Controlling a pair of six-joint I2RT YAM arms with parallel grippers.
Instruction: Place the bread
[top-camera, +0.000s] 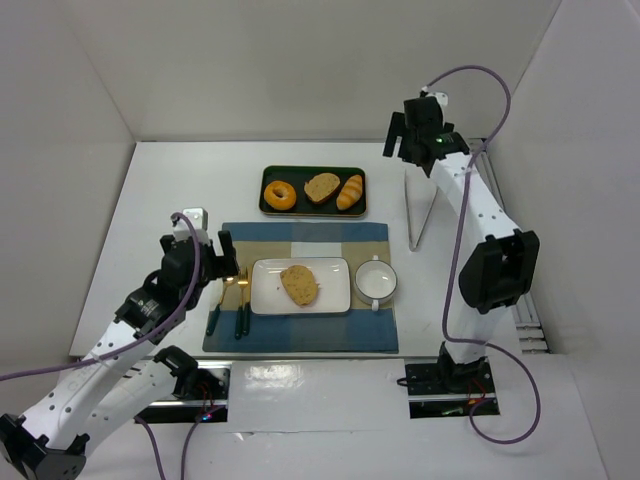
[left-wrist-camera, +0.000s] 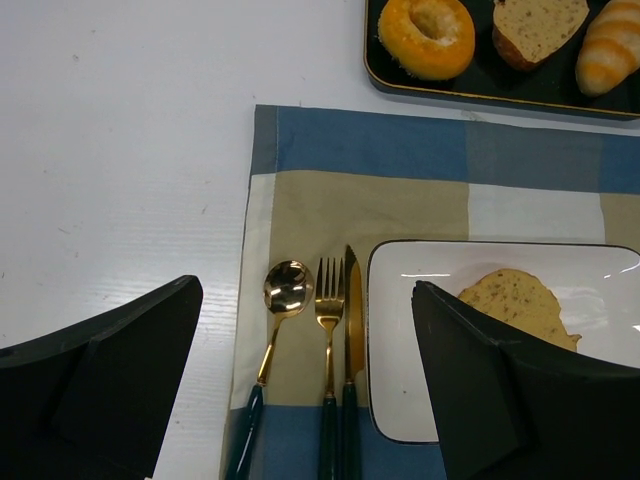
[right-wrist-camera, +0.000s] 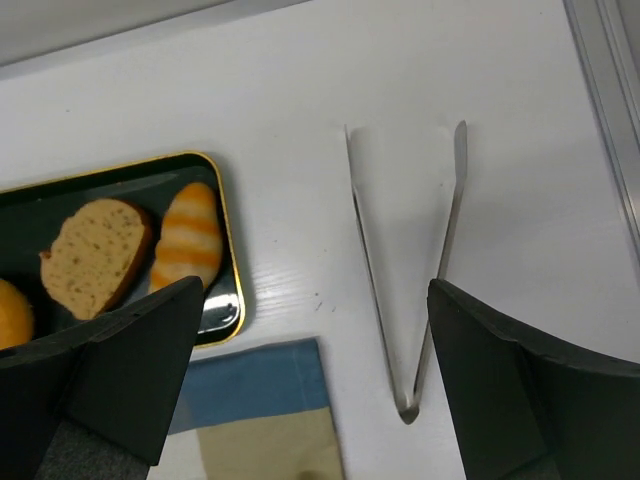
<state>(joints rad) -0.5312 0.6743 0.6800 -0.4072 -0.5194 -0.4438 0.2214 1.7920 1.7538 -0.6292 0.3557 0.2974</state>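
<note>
Top external: the bread (top-camera: 299, 284) is being borne flat on the white plate (top-camera: 266, 292), left end effector (left-wrist-camera: 305, 300) and right end effector (right-wrist-camera: 315, 290) are being held apart, empty; withdrawal is being advised upward, clear of cutlery (top-camera: 228, 300).

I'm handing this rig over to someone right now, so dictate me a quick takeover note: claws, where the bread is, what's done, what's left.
Left claw: open, empty, hovering over the cutlery beside the white plate.
Right claw: open, empty, above the tongs lying right of the tray.
Bread: lying flat on the white plate, which sits on the checked placemat; neither claw touches it.
Done: the placing looks finished.
Left: probably nothing beyond backing both claws away. The rounder slice on the tray is not the job's piece.
</note>
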